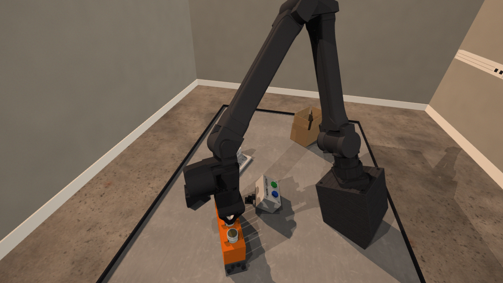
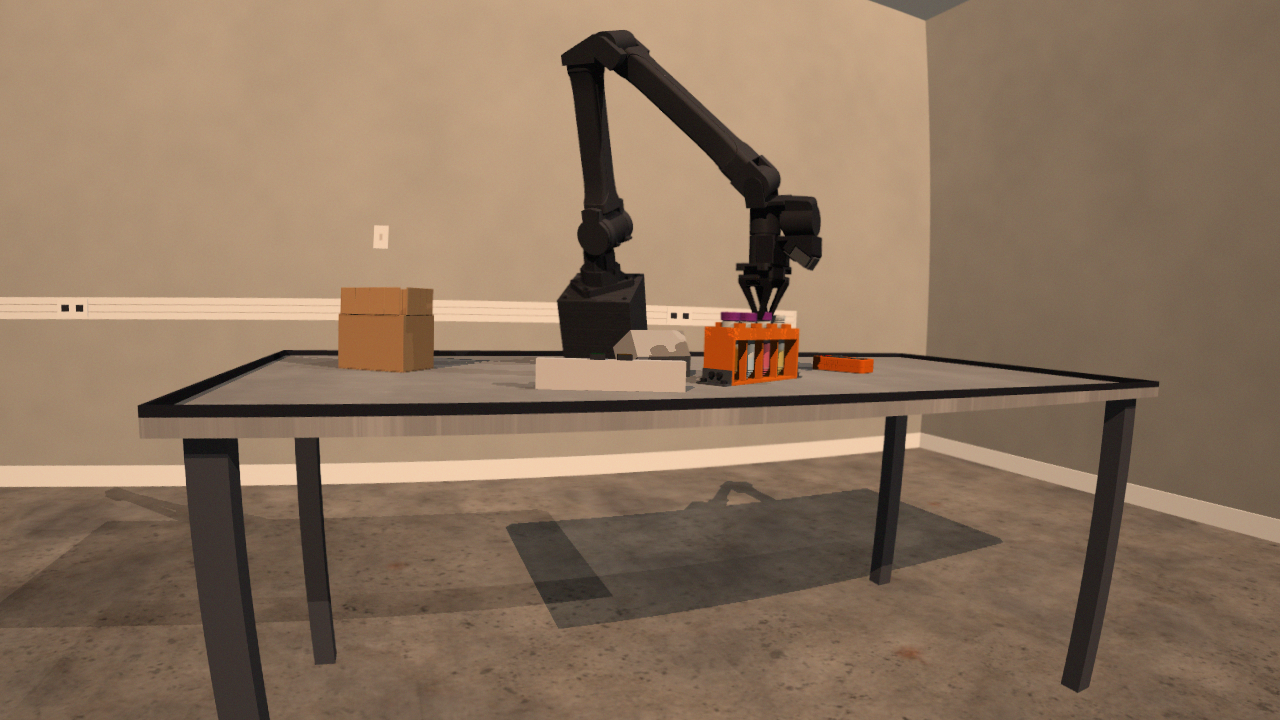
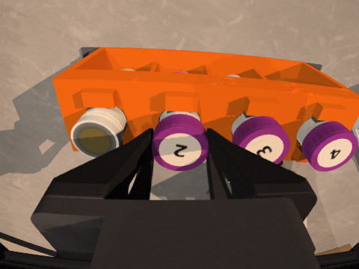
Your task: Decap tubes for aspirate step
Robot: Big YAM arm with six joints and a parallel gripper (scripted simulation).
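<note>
My gripper (image 1: 229, 219) (image 2: 762, 313) (image 3: 179, 136) points down and is shut on the purple cap of tube 2 (image 3: 180, 149), a finger on each side. Beneath the cap, a bit of tube 2's white neck shows. Tube 1 (image 1: 232, 235) (image 3: 95, 139) stands uncapped in the orange decapping station (image 1: 234, 252) (image 2: 723, 344) (image 3: 224, 90). Cap 3 (image 3: 265, 147) and cap 4 (image 3: 334, 153) sit on their tubes. The white cap tray (image 1: 246, 164) (image 2: 610, 376) is partly behind the arm; its nests, lamps and cap 1 cannot be made out.
The key housing (image 1: 263, 197) (image 2: 657, 344) with the green READY key (image 1: 273, 184) and blue CYCLE key (image 1: 274, 193) stands between station and arm base. A cardboard box (image 1: 304, 131) (image 2: 384, 335) stands farther off. A flat orange block (image 2: 843, 364) lies beyond the station.
</note>
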